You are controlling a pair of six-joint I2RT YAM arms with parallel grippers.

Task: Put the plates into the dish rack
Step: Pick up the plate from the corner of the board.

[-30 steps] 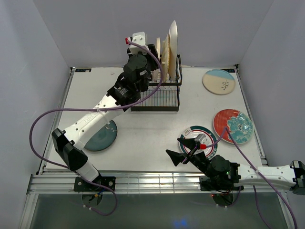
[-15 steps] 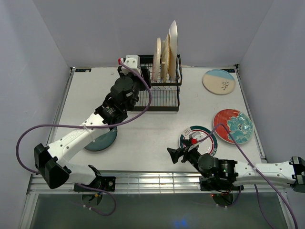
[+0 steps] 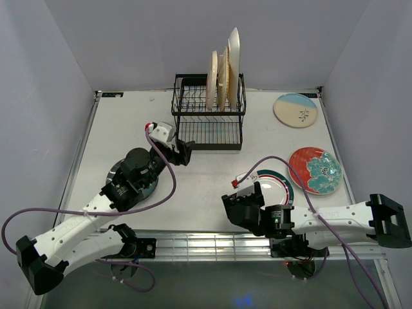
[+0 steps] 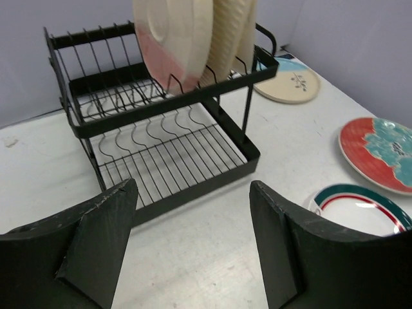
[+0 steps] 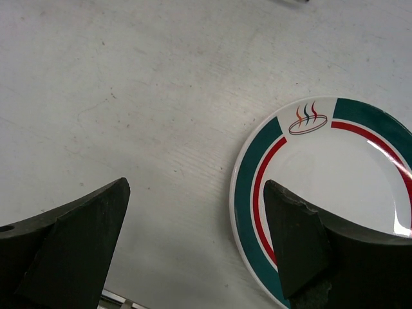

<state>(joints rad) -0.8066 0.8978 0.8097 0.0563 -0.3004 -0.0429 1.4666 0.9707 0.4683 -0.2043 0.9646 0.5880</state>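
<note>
1. Black wire makes up the dish rack (image 3: 209,122), which stands at the upper middle of the white table (image 3: 129,122) in the top view.
2. Three plates stand on edge in the right half of its slotted upper tier: the cream-pink floral plate (image 4: 170,38) leftmost, the yellow woven plate (image 4: 225,35) next to it, and the white rounded-rectangle plate (image 3: 234,64) on the right, the tallest. The left slots and the grid base below hold nothing.
3. The cream-and-blue sprig plate (image 3: 295,110) lies flat at the upper right of the table, well apart from the rack.
4. The red-teal floral plate (image 3: 315,170) lies flat at the right edge, just beside the white plate with the teal-red rim (image 3: 280,183) in the lower middle.
5. The dark teal plate (image 3: 150,188) lies at the lower left, mostly hidden under the left arm.
6. The left gripper (image 4: 193,187) hangs in front of the rack's lower left corner, apart from it, its jaws spread wide with nothing between them.
7. The right gripper (image 5: 196,187) sits low over the table at the left rim of the teal-red plate. Its jaws are spread wide and hold nothing; in the wrist view one finger overlaps the plate's edge, and whether it touches cannot be told.
</note>
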